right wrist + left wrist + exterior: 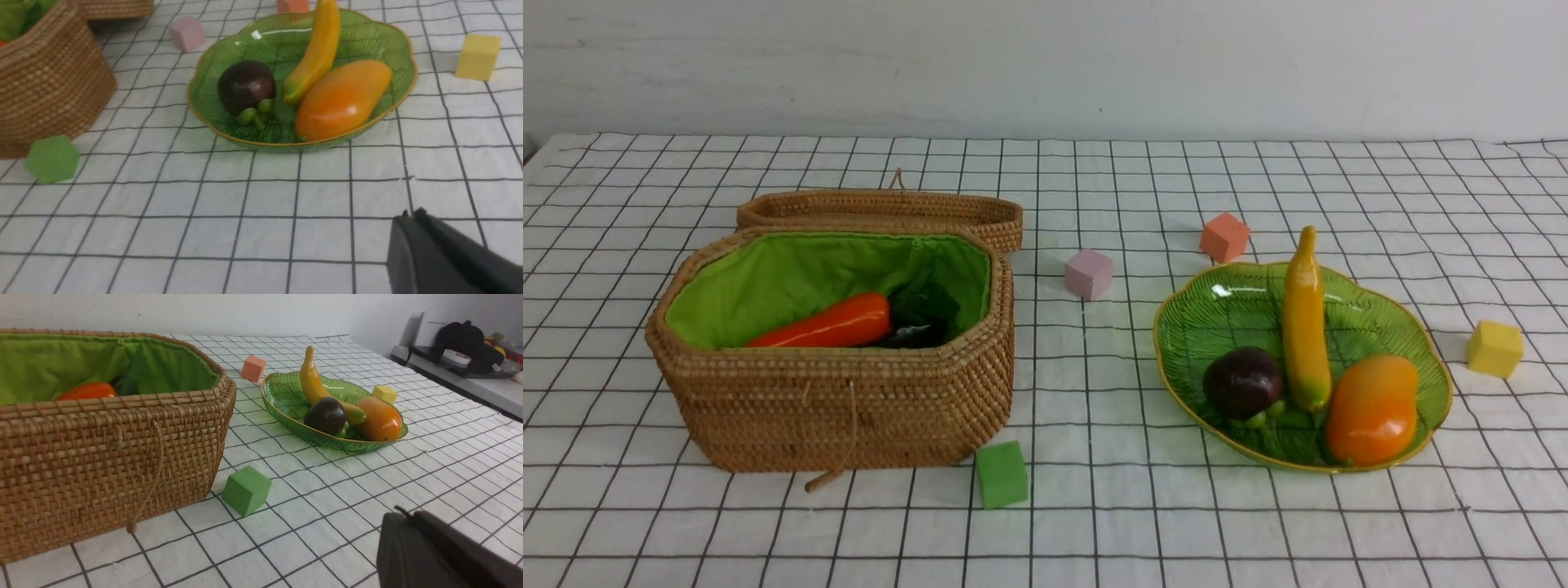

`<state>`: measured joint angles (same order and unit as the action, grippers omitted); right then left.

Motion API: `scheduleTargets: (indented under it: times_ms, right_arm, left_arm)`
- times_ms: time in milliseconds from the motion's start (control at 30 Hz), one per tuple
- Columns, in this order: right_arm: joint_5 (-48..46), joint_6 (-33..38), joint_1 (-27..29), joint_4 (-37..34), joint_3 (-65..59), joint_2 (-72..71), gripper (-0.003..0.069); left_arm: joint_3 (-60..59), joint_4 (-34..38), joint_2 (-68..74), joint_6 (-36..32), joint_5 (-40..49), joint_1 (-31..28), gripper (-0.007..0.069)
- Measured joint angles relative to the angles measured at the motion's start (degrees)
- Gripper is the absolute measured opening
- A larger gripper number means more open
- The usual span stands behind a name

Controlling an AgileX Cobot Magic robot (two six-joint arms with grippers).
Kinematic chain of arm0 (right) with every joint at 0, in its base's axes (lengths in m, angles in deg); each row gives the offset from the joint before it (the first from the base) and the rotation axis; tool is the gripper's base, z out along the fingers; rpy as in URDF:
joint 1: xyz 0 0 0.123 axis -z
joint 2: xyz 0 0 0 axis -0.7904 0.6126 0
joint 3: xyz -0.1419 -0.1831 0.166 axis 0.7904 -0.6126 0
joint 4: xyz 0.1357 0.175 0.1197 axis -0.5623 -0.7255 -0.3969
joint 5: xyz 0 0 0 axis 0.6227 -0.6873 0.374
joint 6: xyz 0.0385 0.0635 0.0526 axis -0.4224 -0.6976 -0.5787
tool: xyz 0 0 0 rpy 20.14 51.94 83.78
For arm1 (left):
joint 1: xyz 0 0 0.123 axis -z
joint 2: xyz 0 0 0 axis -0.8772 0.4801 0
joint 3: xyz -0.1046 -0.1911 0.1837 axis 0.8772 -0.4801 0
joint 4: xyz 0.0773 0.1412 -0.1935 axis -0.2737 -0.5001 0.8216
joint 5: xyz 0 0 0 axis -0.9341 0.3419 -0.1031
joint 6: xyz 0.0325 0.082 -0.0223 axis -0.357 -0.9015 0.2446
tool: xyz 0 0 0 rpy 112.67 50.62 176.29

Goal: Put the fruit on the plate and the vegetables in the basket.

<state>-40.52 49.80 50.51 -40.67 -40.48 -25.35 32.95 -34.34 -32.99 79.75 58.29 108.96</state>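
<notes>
the front view shows neither arm; each gripper appears only in its own wrist view, cut off by the frame edge. the left gripper (402, 512) has its jaws pressed together and holds nothing; the right gripper (410, 214) is likewise closed and empty. both hang above bare checked cloth (1094, 490).

ahead of the left gripper stands the basket (833, 400), its high woven wall hiding most of the contents. only the carrot (825, 324) and a dark shape beside it, probably the eggplant (915, 333), can be made out against the green lining; the gourd cannot be identified. the lid (882, 211) lies behind the basket, touching its far rim.

ahead of the right gripper, well apart, sits the plate (1225, 306), carrying the mangosteen (1243, 381), the banana (1304, 322) and the mango (1372, 408), all close together.

a green cube (1001, 474) lies just beside the basket's near corner, between the left gripper and the basket. a pink cube (1088, 274), an orange cube (1224, 237) and a yellow cube (1494, 349) lie beyond and beside the plate
</notes>
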Motion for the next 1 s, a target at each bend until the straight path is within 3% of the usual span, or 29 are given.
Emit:
scheduleTargets:
  times_ms: [133,1000]
  right_arm:
    - [4.6,0.8,0.8,-0.5,-6.5,-2.9,-0.0008]
    - [4.7,0.8,0.9,1.2,-6.6,-3.0,-0.0006]
  left_arm:
    - [0.0,0.0,0.0,0.0,0.1,0.0,0.0007]
    - [0.0,0.0,0.0,0.0,0.2,0.0,0.0029]
